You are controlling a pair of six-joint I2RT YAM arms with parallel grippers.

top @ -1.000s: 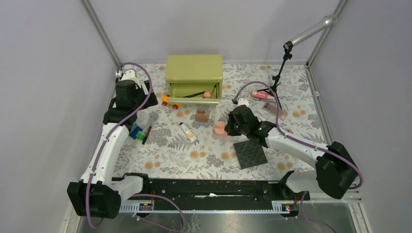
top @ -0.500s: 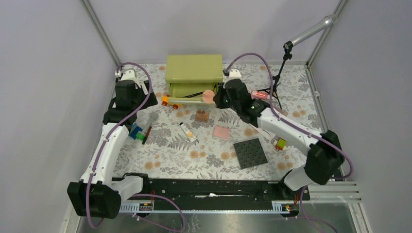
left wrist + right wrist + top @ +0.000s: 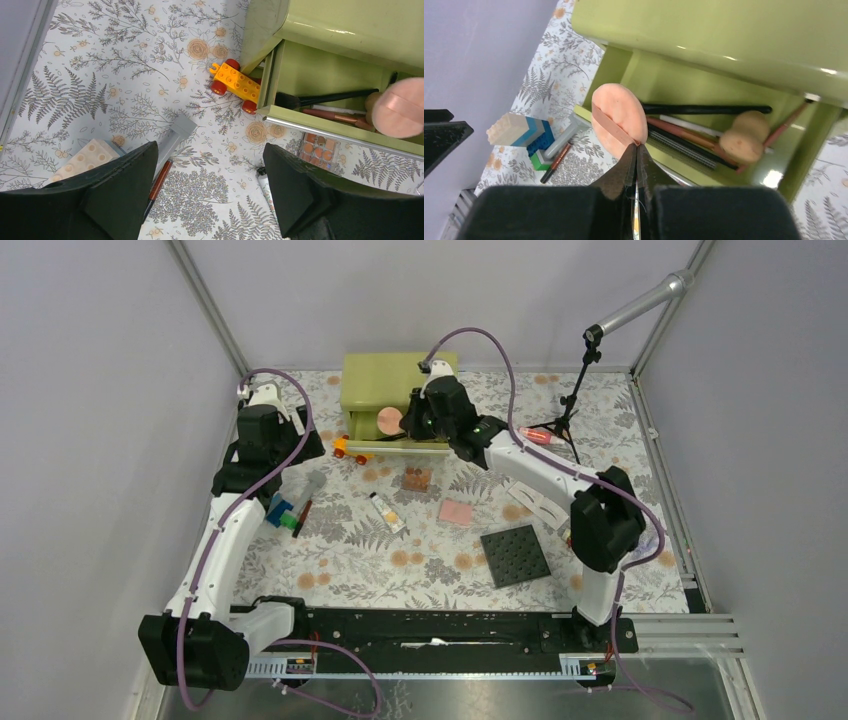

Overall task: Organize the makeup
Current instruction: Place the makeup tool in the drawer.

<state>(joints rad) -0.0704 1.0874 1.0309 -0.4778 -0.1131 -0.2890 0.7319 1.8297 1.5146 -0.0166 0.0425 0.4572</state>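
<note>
Peach round sponge puff (image 3: 616, 120), centre-left of right wrist view: prob. soft, light, squashy; right gripper (image 3: 637, 150) pinches its rim, tips together. Left gripper (image 3: 210, 200) spread, empty.

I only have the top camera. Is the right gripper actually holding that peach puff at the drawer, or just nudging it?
Observer: Holding. In the right wrist view the right gripper is shut on the puff's edge.
Operator: What's in the drawer already?
Observer: The drawer holds a black brush, pencils and an egg sponge.
Operator: And the left gripper?
Observer: The left gripper is open and empty, above a red pencil.
</note>
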